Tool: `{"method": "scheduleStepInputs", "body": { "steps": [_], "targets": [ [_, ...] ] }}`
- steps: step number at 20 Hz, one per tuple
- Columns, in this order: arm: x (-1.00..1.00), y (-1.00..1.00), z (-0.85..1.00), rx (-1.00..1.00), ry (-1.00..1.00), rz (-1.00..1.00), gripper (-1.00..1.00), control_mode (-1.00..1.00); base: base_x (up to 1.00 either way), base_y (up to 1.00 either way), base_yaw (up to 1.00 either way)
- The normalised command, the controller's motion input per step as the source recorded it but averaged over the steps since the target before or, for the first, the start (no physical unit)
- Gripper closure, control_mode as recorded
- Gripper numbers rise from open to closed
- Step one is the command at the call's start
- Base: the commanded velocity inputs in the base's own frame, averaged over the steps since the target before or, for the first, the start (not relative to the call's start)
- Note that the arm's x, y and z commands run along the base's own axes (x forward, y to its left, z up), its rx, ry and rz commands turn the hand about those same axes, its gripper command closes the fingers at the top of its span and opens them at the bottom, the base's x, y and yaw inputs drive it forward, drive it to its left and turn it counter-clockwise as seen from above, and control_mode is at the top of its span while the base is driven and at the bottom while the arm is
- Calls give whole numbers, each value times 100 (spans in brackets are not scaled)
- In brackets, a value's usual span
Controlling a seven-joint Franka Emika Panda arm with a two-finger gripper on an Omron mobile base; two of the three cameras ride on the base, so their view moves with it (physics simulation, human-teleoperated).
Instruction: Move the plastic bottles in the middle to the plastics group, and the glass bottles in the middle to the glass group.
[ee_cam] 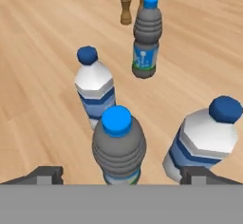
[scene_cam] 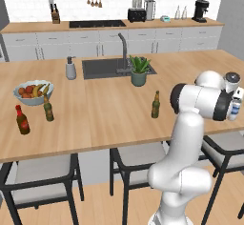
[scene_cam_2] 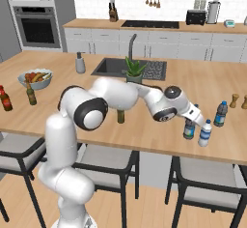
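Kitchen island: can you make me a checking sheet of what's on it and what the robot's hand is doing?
Surface: wooden island counter, with a sink.
Job's things: four blue-capped plastic bottles clustered upright; one olive-brown glass bottle alone mid-counter; glass group, red and olive bottles, beside the fruit bowl.
Clutter: soap dispenser, potted plant, two wooden shakers.
Grippers: gripper open, fingers either side of the nearest dark bottle, not touching.
Cables: nothing seen.
Surroundings: stools, back cabinets, oven.
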Motion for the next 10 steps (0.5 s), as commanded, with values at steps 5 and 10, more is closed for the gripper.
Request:
{"method": "scheduleStepInputs", "body": {
  "steps": [5,10],
  "targets": [
    [-18,65,99,-7,1,0,-100,-100,0,0,0],
    [-29,66,88,-3,5,4,-100,-100,0,0,0]
  ]
}}
